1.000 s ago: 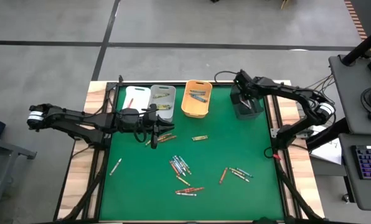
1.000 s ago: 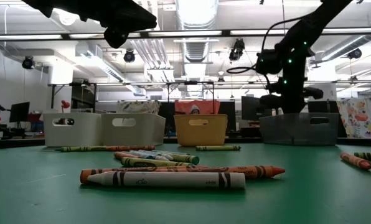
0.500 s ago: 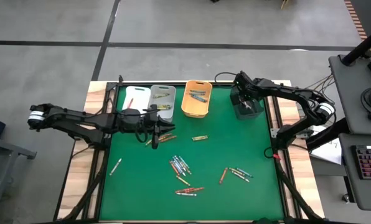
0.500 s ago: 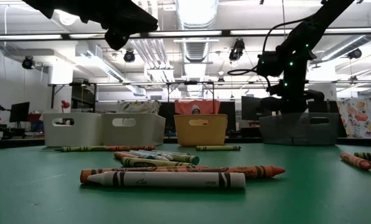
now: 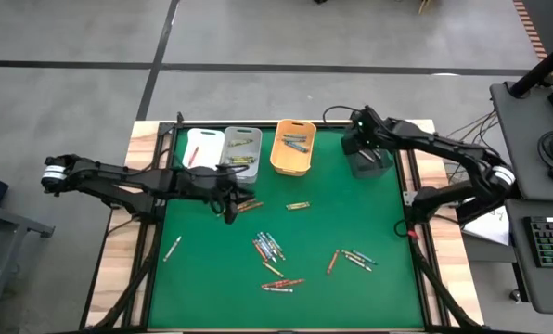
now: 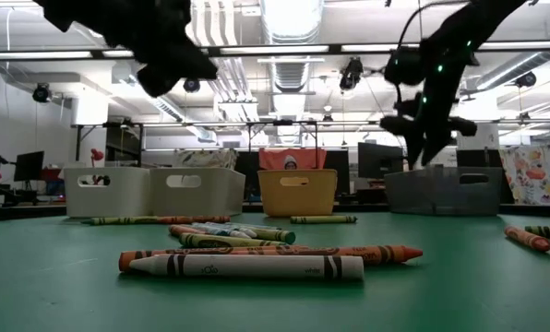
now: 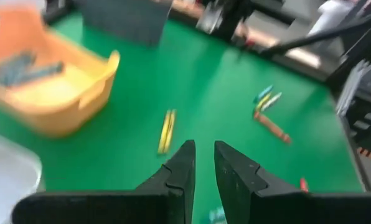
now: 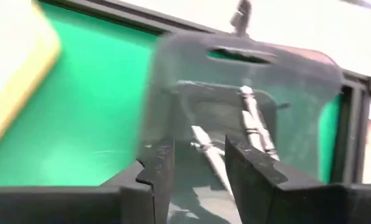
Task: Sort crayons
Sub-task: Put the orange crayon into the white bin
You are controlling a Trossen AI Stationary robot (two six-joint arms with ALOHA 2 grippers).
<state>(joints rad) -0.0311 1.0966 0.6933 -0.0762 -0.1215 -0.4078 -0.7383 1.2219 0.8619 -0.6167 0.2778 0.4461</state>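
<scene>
Crayons lie loose on the green mat: a cluster (image 5: pixel 269 248) in the middle, others (image 5: pixel 351 258) to its right, a yellow pair (image 5: pixel 298 204), and one (image 5: pixel 173 248) at the left. My left gripper (image 5: pixel 232 210) hovers above the mat beside two crayons (image 5: pixel 250 206). Its fingers (image 7: pixel 204 160) stand a narrow gap apart with nothing between them. My right gripper (image 5: pixel 358 141) hangs open above the black bin (image 5: pixel 369 160). In its wrist view the open fingers (image 8: pixel 200 158) frame grey crayons (image 8: pixel 254 121) lying on the bin's floor.
Along the far edge stand a white bin (image 5: pixel 202 146), a grey bin (image 5: pixel 242 153) and an orange bin (image 5: pixel 292 147) holding blue crayons. In the low view, a white crayon (image 6: pixel 247 267) and an orange one (image 6: pixel 376 252) lie nearest the front edge.
My right gripper has risen out of the black bin and now hangs above its rim. My left gripper has sunk a little toward the mat, tipping its fingers downward and rolling somewhat. The crayons on the mat have kept their places.
</scene>
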